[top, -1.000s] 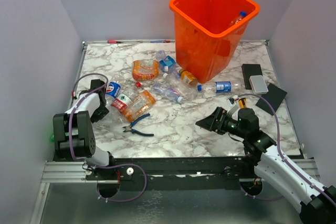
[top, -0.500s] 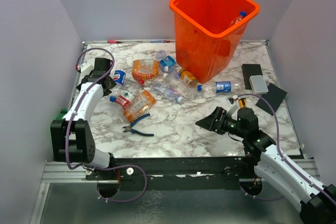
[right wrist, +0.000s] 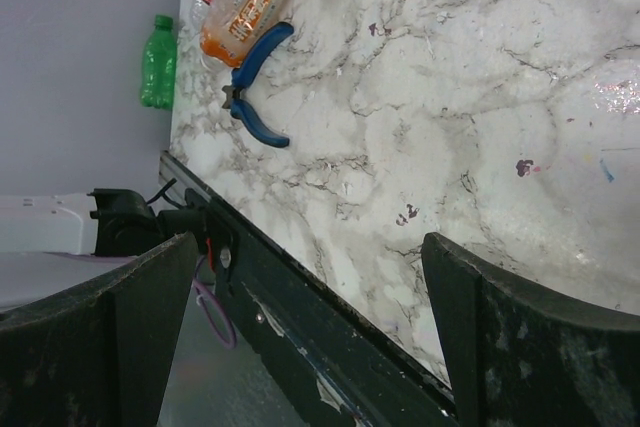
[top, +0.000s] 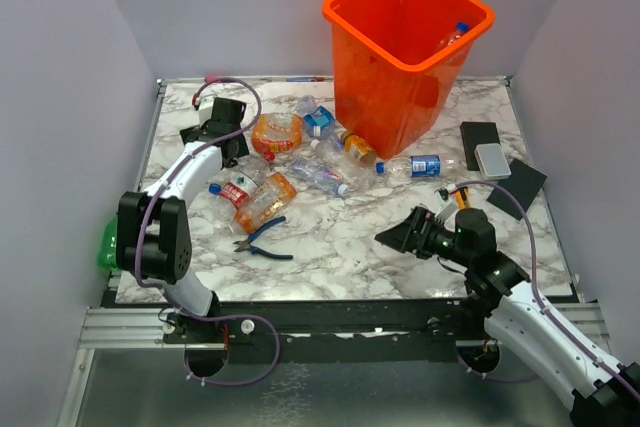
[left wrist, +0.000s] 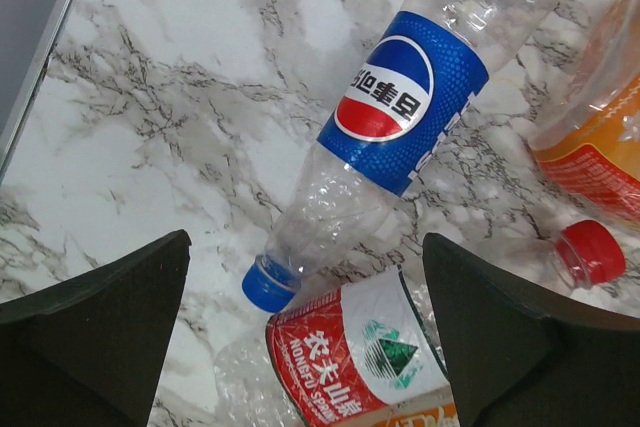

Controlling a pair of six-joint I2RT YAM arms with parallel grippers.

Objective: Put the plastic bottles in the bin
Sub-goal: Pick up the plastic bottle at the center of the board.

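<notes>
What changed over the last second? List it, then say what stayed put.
The left gripper swung from the near-left of the table out toward its far-left corner. It now hangs over the Pepsi bottle, which lies free between the open fingers. Nothing was grasped or released. The right gripper stayed open over the near edge. The bin and the pliers kept their places.

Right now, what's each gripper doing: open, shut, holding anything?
Left gripper: open, empty, over the blue-label bottle.
Right gripper: open, empty.
</notes>
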